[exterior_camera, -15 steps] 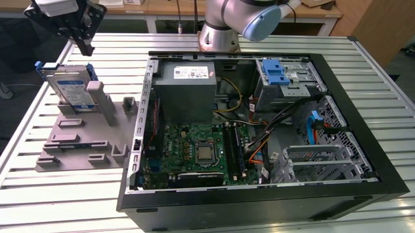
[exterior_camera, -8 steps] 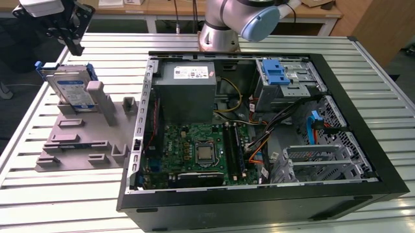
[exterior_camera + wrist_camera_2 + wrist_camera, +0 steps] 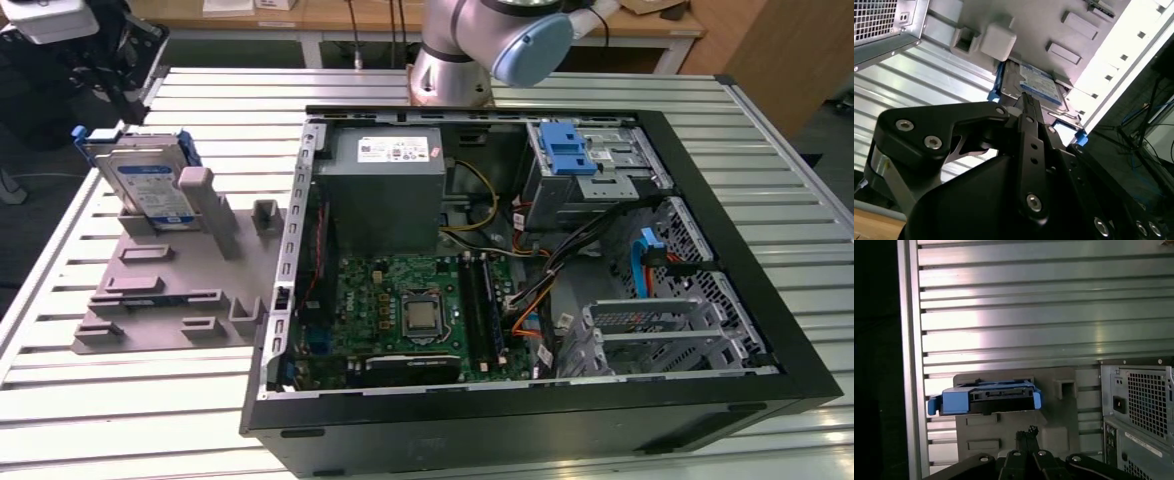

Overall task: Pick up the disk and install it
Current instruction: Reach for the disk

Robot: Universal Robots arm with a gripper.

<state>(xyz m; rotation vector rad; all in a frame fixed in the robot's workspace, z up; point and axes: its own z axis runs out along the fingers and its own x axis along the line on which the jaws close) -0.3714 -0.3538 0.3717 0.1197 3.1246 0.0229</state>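
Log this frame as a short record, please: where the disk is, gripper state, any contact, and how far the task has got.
disk: upright in the grey holder, to the exterior view's left of the open computer case
gripper: shut, holding nothing
contact: none; the gripper is apart from the disk and faces it in both wrist views
progress: disk not yet picked up, not installed

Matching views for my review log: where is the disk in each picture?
Exterior view: the disk stands upright in the grey holder, at the exterior view's left.
Second wrist view: the disk, label showing, just beyond the gripper.
First wrist view: the disk edge-on, blue frame showing.
Shared landmark: the grey holder.
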